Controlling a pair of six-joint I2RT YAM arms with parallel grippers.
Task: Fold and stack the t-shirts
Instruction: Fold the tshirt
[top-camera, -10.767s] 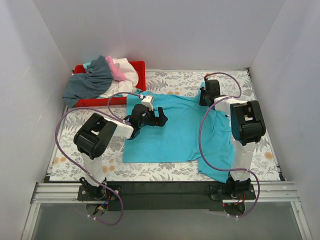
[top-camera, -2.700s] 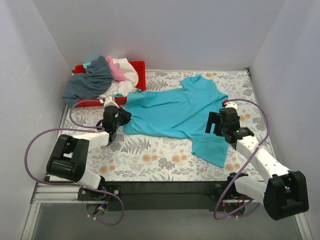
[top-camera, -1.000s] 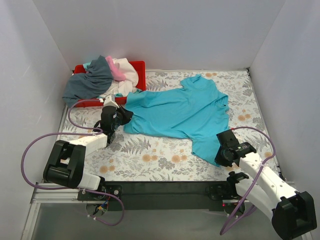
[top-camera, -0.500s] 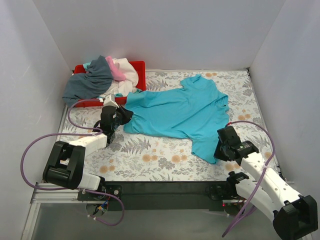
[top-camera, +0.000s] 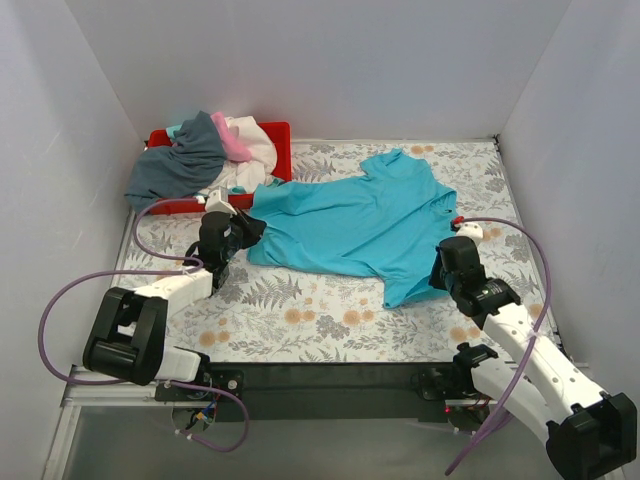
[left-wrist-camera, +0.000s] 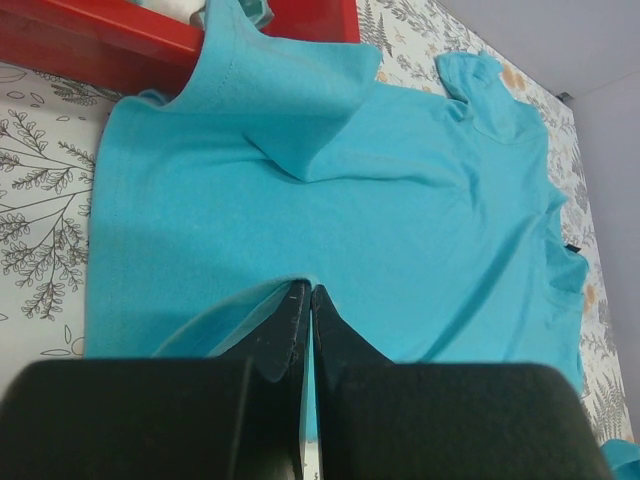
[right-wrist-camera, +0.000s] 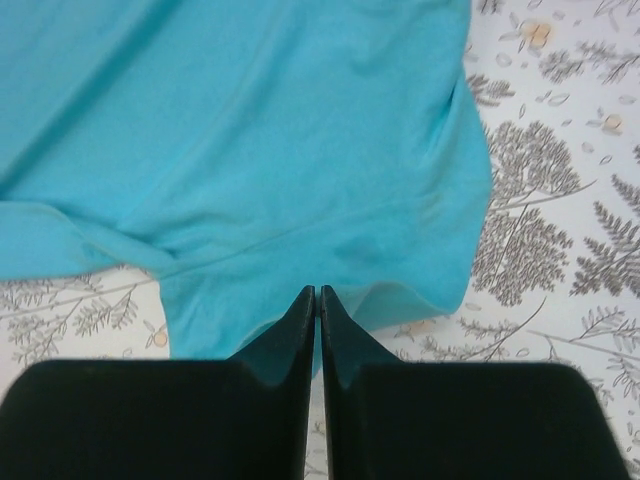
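A bright turquoise t-shirt (top-camera: 350, 222) lies spread across the floral table. My left gripper (top-camera: 243, 231) is shut on its left edge; in the left wrist view the jaws (left-wrist-camera: 305, 291) pinch a raised fold of the turquoise cloth (left-wrist-camera: 360, 200). My right gripper (top-camera: 441, 274) is shut on the shirt's near right edge, and the closed tips (right-wrist-camera: 317, 292) pinch the hem, with turquoise cloth (right-wrist-camera: 270, 130) beyond. Grey (top-camera: 182, 166), white (top-camera: 258, 150) and pink (top-camera: 237, 143) t-shirts sit heaped at the back left.
The heap rests in and over a red tray (top-camera: 277, 140) in the back left corner; its red wall (left-wrist-camera: 120, 45) shows just past the turquoise shirt. White walls close in the table on three sides. Purple cables loop off both arms.
My right gripper has moved away from the near edge, carrying the shirt's lower right corner with it, so the hanging flap is shorter. The left arm has risen and moved left, and its gripper has closed.
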